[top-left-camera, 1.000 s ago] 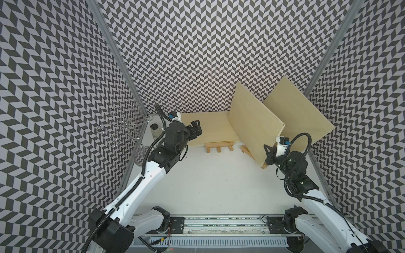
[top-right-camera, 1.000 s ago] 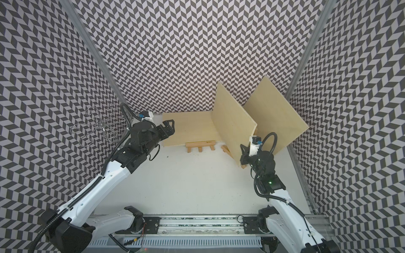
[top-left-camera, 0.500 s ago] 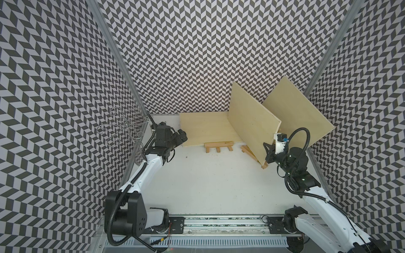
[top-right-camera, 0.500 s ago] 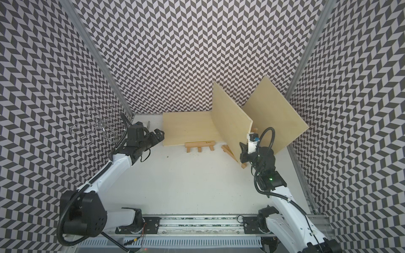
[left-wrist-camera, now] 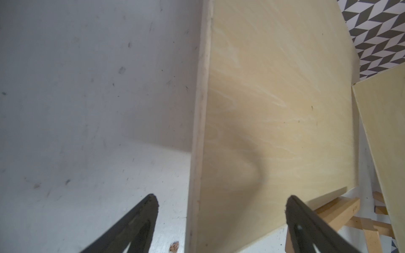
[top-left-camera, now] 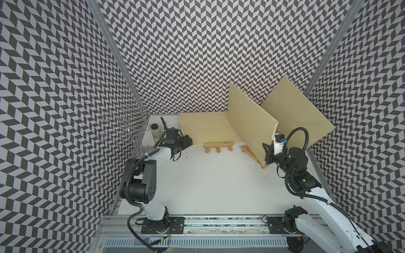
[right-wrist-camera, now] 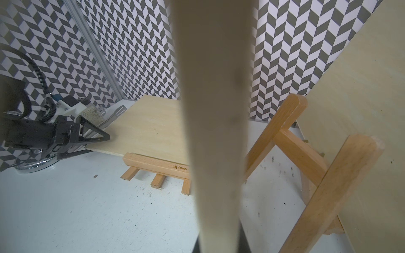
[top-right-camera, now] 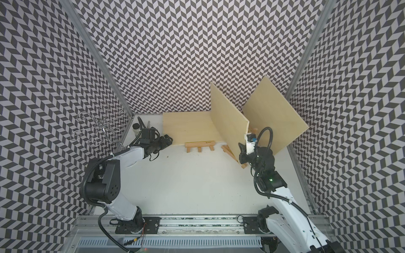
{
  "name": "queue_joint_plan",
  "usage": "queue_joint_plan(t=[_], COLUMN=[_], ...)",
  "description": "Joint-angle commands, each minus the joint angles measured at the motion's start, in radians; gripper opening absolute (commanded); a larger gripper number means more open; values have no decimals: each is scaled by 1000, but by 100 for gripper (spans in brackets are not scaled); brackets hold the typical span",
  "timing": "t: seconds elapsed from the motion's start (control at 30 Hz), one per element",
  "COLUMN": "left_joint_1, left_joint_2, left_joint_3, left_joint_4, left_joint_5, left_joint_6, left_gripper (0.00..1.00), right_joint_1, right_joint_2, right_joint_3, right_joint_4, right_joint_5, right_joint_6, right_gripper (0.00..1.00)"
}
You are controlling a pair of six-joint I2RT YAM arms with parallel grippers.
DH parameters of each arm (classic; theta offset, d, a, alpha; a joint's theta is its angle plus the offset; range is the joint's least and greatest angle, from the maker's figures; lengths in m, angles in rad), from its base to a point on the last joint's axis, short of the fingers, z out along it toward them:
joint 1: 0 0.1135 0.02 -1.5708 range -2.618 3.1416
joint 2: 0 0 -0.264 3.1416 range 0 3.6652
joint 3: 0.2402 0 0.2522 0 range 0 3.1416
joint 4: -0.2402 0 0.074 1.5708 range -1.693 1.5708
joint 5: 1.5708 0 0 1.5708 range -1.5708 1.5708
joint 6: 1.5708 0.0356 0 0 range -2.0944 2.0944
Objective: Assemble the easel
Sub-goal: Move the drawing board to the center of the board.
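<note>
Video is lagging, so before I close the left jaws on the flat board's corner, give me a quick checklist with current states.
1. Left gripper jaws open: ok.
2. Flat board edge between those jaws: ok, seen in the left wrist view.
3. Right gripper shut on the upright board: ok.
4. Upright board off the flat board: cannot tell, where they meet is hidden.
5. Ledge piece free of the flat board: not ok, the board's front edge overlaps it.
6. Easel frame joined to the ledge piece: not ok, they lie apart.
</note>
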Motion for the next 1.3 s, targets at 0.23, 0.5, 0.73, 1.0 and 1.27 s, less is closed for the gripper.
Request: queue_joint_plan(t=[0.23,0.5,0.73,1.0,1.27], left_joint_1=[-46,-56,-53,-56,-65], left_joint_2=[39,61,42,-49,-106], left_joint_3=[-94,-200,-246,-322,-340], left_joint_4=[384,562,540,354,76], left_joint_5=[26,-10,-84,-324,-573], left_joint_6=[-79,-158,-206,-295,-425], left_gripper=[70,36,5,0,0], right_joint_1=[86,119,140,145,145], right_joint_2=[2,-3,-8,-17,-16], right_joint_3=[55,79,74,64,88], right_joint_4=[-40,-67,-72,-62,-41], right_joint_5=[-59,-33,-31,-46,-81], right_joint_6=[-28,-59,-59,-30,-12], right_gripper=[0,0,0,0,0])
